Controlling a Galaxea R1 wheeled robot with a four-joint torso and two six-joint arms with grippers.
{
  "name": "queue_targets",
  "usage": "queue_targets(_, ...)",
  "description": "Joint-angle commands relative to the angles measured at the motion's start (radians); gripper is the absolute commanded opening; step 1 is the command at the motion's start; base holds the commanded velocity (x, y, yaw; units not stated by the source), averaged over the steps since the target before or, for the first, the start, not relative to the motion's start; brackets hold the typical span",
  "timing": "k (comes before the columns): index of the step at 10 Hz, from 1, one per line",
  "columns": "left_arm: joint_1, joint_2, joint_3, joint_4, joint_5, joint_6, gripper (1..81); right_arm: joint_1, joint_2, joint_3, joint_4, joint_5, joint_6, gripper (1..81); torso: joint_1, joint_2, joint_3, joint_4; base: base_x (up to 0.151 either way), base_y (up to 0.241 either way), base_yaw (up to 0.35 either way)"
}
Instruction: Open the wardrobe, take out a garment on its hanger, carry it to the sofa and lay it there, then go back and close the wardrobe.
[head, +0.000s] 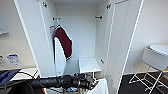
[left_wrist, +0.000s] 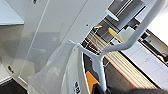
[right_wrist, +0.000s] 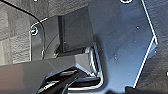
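Head view: wardrobe (head: 120, 37) open | left claw (left_wrist: 101, 90) grips hanger (left_wrist: 130, 42), garment (left_wrist: 60, 72) | label print unreadable | right claw: cannot tell

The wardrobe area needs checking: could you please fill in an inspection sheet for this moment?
Surface: wardrobe interior floor pale, with a white box on it.
Job's things: wardrobe doors both open; white garment on its hanger is off the rail, in front of the wardrobe at the left arm's end.
Clutter: maroon top hanging from the rail, a white piece beneath it.
Grippers: left gripper at the hanger's stem, fingers not readable; right not made out.
Cables: dark cables low, beside the left arm.
Surroundings: white round chair, dark floor.
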Motion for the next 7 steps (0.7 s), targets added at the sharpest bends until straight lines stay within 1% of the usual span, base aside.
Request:
queue_targets(1, -0.166, 0.003, 0.044, 0.009, -0.043, 0.0, 1.0, 0.035, 0.012, 0.008, -0.01, -0.055, -0.004, 81.1, 0.0, 0.0, 0.0, 0.0, 0.0, 0.0, 0.0)
queue_targets(2, -0.166, 0.004, 0.044, 0.003, -0.042, -0.002, 1.0, 0.035, 0.012, 0.008, -0.01, -0.053, -0.004, 81.1, 0.0, 0.0, 0.0, 0.0, 0.0, 0.0, 0.0)
queue_targets(4, -0.166, 0.006, 0.038, -0.001, -0.042, -0.002, 1.0, 0.035, 0.012, 0.008, -0.01, -0.055, -0.004, 81.1, 0.0, 0.0, 0.0, 0.0, 0.0, 0.0, -0.107)
queue_targets(7, -0.166, 0.006, 0.041, -0.001, -0.04, -0.002, 1.0, 0.033, 0.012, 0.008, -0.008, -0.053, -0.004, 81.1, 0.0, 0.0, 0.0, 0.0, 0.0, 0.0, -0.277)
